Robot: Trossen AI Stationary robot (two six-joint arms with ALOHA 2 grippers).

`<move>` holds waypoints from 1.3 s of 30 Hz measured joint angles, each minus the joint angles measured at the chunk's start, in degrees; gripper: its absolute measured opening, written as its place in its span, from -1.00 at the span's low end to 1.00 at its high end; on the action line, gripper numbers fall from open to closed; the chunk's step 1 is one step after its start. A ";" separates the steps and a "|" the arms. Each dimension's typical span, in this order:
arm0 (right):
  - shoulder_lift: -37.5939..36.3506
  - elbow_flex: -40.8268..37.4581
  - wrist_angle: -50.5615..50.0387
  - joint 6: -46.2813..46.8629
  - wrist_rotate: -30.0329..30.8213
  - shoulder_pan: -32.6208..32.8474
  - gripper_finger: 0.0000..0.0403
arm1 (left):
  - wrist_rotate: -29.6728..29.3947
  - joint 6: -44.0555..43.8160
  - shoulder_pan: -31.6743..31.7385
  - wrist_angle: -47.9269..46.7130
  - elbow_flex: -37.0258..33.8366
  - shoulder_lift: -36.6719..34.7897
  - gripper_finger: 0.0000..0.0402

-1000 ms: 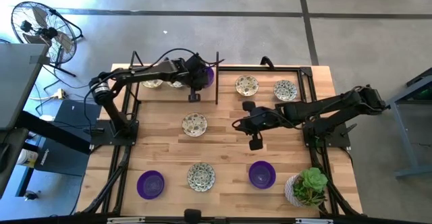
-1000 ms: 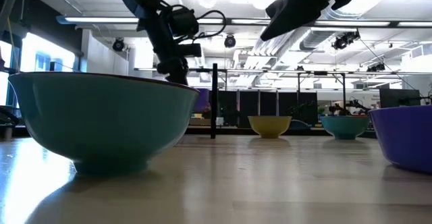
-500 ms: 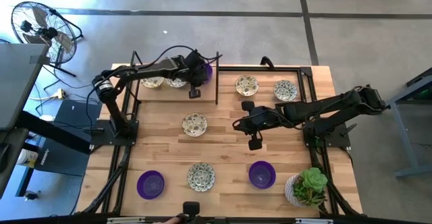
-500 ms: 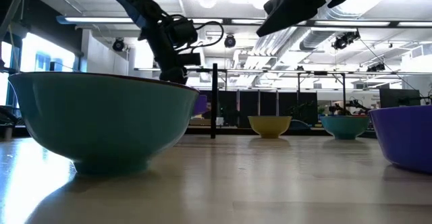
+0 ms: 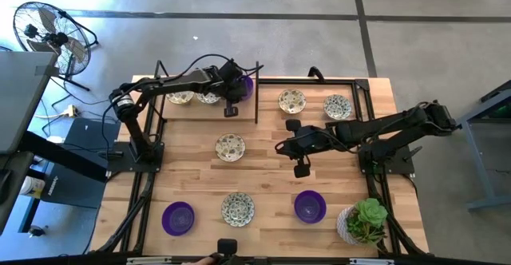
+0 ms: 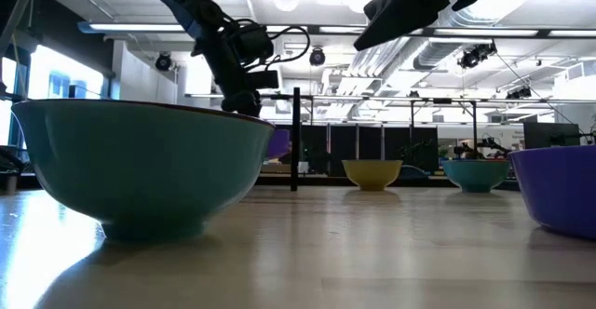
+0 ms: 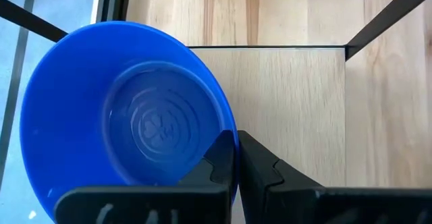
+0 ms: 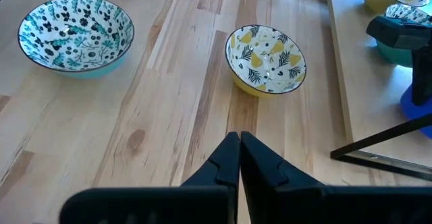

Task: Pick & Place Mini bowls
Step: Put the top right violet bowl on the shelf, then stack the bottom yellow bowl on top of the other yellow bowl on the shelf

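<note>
My left gripper (image 5: 235, 94) is over the far-left tray, shut on a glossy purple mini bowl (image 5: 243, 85) that looks blue in the left wrist view (image 7: 128, 126). Two patterned bowls (image 5: 180, 97) (image 5: 209, 97) sit on the same tray (image 5: 192, 110). My right gripper (image 8: 239, 142) hovers shut over mid-table (image 5: 281, 147), pointing toward the table's left, touching nothing. A yellow patterned bowl (image 8: 264, 59) (image 5: 230, 147) sits ahead of it. More bowls stand on the table: patterned ones (image 5: 292, 100) (image 5: 337, 106) (image 5: 238, 208) and purple ones (image 5: 178, 217) (image 5: 310, 206). My left gripper pinches the purple bowl's rim (image 7: 227, 126), one finger (image 7: 219, 158) inside the bowl and the other (image 7: 260, 162) outside. The fingers come from above, pointing down. The bowl stays upright over the tray; whether its base touches the tray, I cannot tell.
A black frame (image 5: 257, 93) edges the tray, with an upright post (image 6: 296, 140) next to the held bowl. A white-potted green plant (image 5: 363, 221) stands at the near right corner. In the low view a big teal bowl (image 6: 140, 165) fills the foreground.
My left gripper, still holding the purple bowl, has moved a little toward the table's far edge over the tray and has come down slightly.
</note>
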 joint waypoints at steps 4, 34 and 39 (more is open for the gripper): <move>0.00 0.00 0.02 -0.01 0.00 0.01 -1.00 | 0.42 0.00 0.00 -0.10 0.01 0.00 -0.97; 0.00 0.00 0.44 0.41 3.04 0.02 -0.98 | -1.62 -0.49 -0.81 -2.81 2.82 -3.70 -0.49; 0.00 0.00 0.27 0.43 2.59 0.02 -0.99 | -0.99 -2.64 -0.77 -5.18 2.86 -8.35 -0.64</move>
